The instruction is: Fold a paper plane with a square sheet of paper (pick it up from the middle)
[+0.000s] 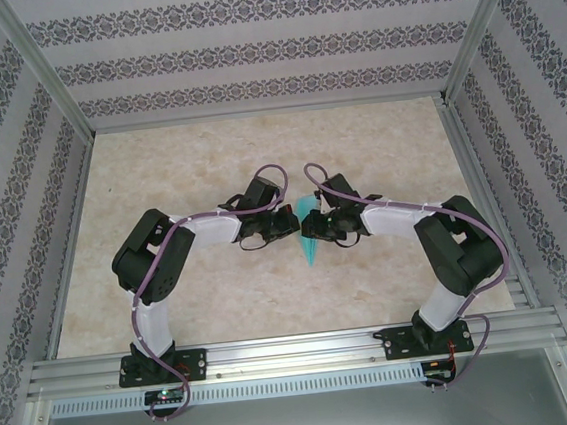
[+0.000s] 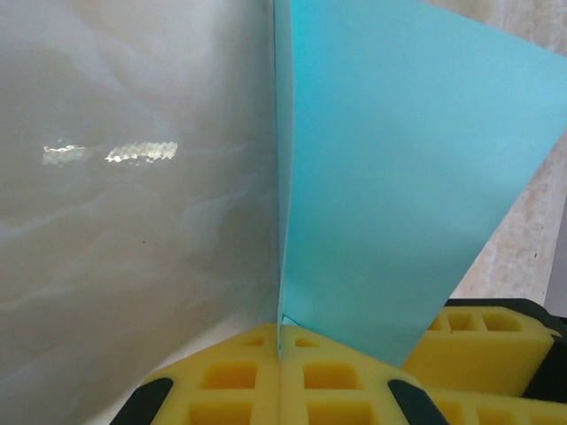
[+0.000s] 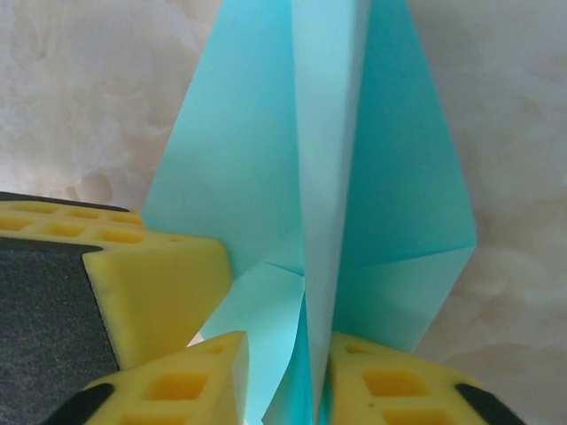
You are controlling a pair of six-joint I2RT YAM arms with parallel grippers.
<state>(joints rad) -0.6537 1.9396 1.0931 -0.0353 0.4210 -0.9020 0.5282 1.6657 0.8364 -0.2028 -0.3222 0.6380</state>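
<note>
Standing at the near edge of the table [image 1: 221, 289], I see the left arm [image 1: 154, 275] bent out from its base and reaching inward over the pale, marbled top. The left gripper [image 2: 282, 343] is at the middle of the table, and its two yellow pads [image 2: 230, 376] are pressed flat together with no gap. Pinched in the seam between them is an edge of the paper plane [image 2: 381, 177]. From the left wrist camera, the turquoise sheet rises straight up from that seam as a thin fold line, with one broad, plain flap slanting away to the right.

From above, the plane sits between the two wrists, a slim teal dart with its narrow point toward the arms' bases. I cannot tell whether it touches the table.

From the right wrist camera, the plane runs away from the lens. It has a paler centre strip, a sloping wing on either side and short creases meeting near the bottom. The right gripper [image 3: 288, 354] straddles that centre fold with its jaws drawn narrow. One yellow pad sits just beside the paper on each side, and paper fills the space between them. Whether they are actually squeezing it I cannot tell. The right arm [image 1: 448, 247] bends in from its base on the right, mirroring the left arm.
</note>
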